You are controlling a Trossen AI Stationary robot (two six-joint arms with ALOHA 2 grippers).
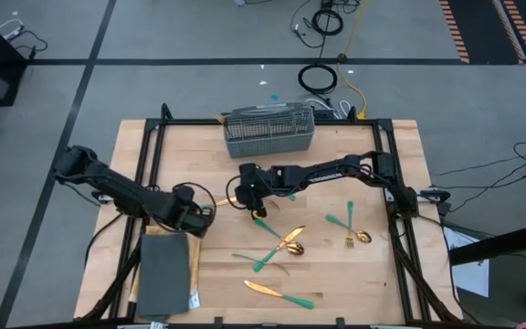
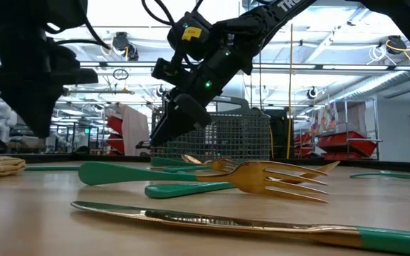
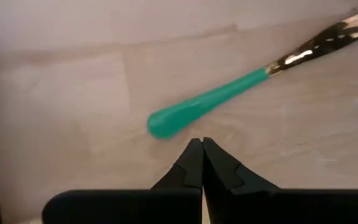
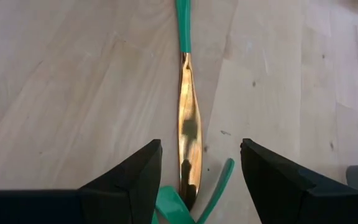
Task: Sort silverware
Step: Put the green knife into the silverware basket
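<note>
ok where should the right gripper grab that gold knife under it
Probably at the neck, where the gold blade meets the teal handle. The knife lies flat, lengthwise between the open right gripper, so come straight down and close across its narrow width. Teal handles crowd the near end, so keep clear of them.

The left gripper (image 3: 202, 163) hangs over the wooden table (image 3: 55, 93), fingertips pressed together. Just beyond them lies a teal-handled gold utensil (image 3: 229, 96), its handle end nearest.
</note>
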